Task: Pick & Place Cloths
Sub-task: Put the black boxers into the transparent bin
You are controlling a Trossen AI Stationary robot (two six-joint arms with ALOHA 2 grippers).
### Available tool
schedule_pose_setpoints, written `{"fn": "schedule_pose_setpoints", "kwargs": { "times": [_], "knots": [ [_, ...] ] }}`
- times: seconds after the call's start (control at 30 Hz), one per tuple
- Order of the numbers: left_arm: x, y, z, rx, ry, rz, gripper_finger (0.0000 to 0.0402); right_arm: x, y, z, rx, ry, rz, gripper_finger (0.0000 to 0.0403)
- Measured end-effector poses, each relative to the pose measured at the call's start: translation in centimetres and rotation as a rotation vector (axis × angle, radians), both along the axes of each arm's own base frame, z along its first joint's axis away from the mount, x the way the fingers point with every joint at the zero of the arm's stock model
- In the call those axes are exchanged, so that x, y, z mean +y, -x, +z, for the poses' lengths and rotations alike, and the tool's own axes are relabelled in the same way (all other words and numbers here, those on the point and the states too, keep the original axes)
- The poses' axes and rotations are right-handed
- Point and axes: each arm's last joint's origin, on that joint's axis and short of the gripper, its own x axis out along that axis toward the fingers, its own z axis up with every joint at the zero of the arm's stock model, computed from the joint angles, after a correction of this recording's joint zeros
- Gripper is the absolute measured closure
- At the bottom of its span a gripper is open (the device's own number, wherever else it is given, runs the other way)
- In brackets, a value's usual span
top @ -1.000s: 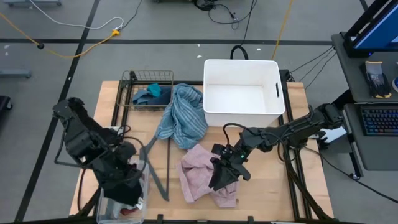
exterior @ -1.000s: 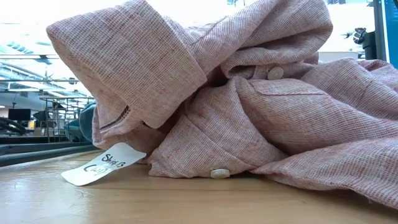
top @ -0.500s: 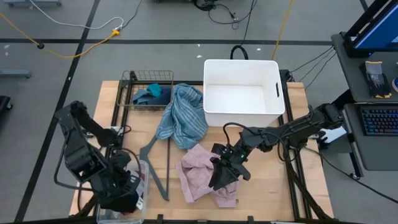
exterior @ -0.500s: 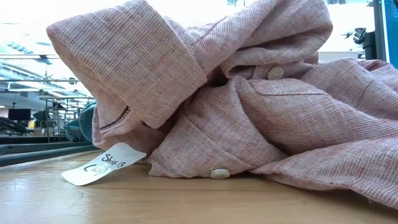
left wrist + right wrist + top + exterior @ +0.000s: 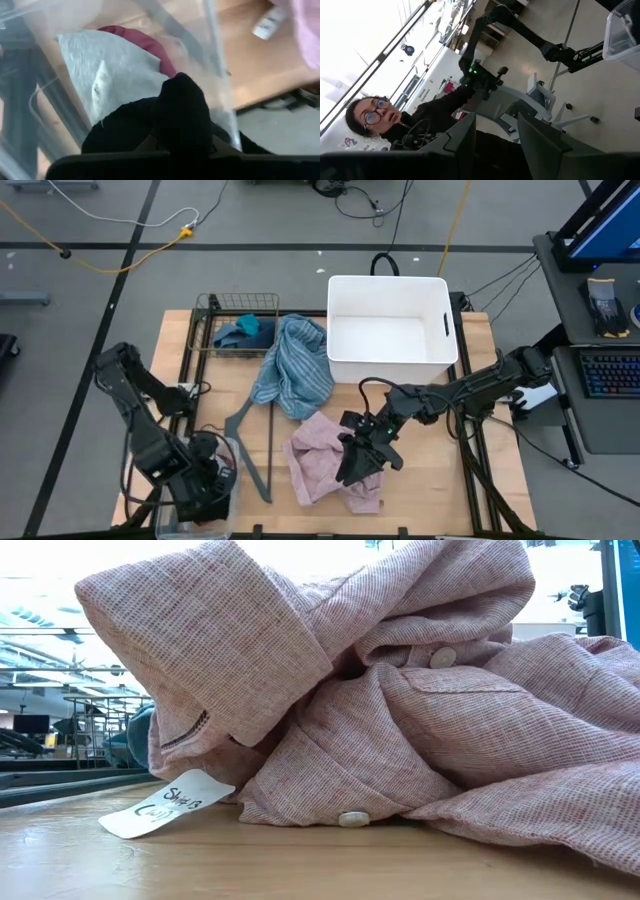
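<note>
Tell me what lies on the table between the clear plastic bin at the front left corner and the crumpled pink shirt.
In the high view, a grey plastic hanger lies on bare wood between the clear plastic bin and the crumpled pink shirt.

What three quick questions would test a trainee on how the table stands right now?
1. True or false: the white bin has a cloth in it.
2. The right gripper is over which thing? A) pink cloth B) grey hanger C) wire basket
3. Fill in: the left gripper, above the clear container, is shut on a ___ cloth.

Key: 1 false; 2 A; 3 black, the black cloth.
</note>
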Motion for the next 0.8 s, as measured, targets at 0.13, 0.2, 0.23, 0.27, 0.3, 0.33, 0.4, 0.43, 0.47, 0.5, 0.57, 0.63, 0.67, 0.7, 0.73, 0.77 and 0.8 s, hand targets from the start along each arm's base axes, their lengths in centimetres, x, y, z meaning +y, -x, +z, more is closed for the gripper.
{"fn": "schedule_pose_setpoints", "kwargs": {
  "times": [0.13,0.2,0.23,0.27,0.3,0.33,0.4,0.43,0.47,0.5,0.57,0.63,0.67,0.7,0.73,0.77,0.8],
  "knots": [
    [-0.1,0.0,-2.8,0.025,-0.006,0.026,0.0395,0.0,0.0,0.0,0.002,-0.001,0.0,0.0261],
    [0.0,0.0,-4.3,0.034,-0.009,0.032,0.0394,0.0,0.0,0.0,0.002,-0.001,0.0,0.0261],
    [0.0,0.0,-4.9,0.033,-0.008,0.032,0.0393,0.0,0.0,0.0,0.002,-0.001,0.0,0.0261],
    [-0.1,0.0,-5.5,0.031,-0.004,0.032,0.0392,0.0,0.0,0.0,0.002,-0.001,0.0,0.0261],
    [0.0,0.0,-6.1,0.03,-0.001,0.031,0.0391,0.0,0.0,0.0,0.002,-0.001,0.0,0.0261],
    [0.0,0.0,-6.6,0.028,0.001,0.031,0.0391,0.0,0.0,0.0,0.002,-0.001,0.0,0.0261],
    [0.1,0.1,-7.4,0.03,0.0,0.031,0.0392,0.0,0.0,0.0,0.002,-0.002,0.0,0.0261],
    [0.1,0.1,-7.6,0.029,0.0,0.031,0.0392,0.0,0.0,0.0,0.003,-0.001,0.0,0.0261],
    [0.1,0.1,-7.8,0.028,0.001,0.031,0.0391,0.0,0.0,0.0,0.003,-0.001,0.0,0.0261],
    [0.1,0.1,-7.8,0.028,0.002,0.031,0.0386,0.0,0.0,0.0,0.003,0.0,0.0,0.0261],
    [0.1,0.1,-7.9,0.026,-0.001,0.032,0.037,0.0,0.0,0.0,0.0,0.004,0.0,0.0261],
    [0.1,0.1,-7.8,0.02,-0.001,0.03,0.0346,0.0,0.0,0.0,-0.005,0.009,-0.001,0.0261],
    [0.1,0.1,-7.8,0.019,-0.001,0.028,0.0333,0.0,0.0,-0.1,-0.009,0.016,-0.002,0.0261],
    [0.1,0.1,-7.8,0.018,0.0,0.028,0.032,0.0,0.0,-0.1,-0.007,0.023,-0.002,0.0261],
    [0.1,0.1,-7.8,0.015,0.002,0.028,0.0306,0.0,0.0,-0.2,0.001,0.028,-0.003,0.0261],
    [0.0,0.0,-7.8,0.011,0.006,0.026,0.0291,0.0,0.0,-0.4,0.013,0.032,-0.003,0.0261],
    [0.0,0.0,-7.8,0.006,0.011,0.018,0.0276,0.0,0.0,-0.5,0.029,0.035,-0.002,0.0261]
  ]
}}
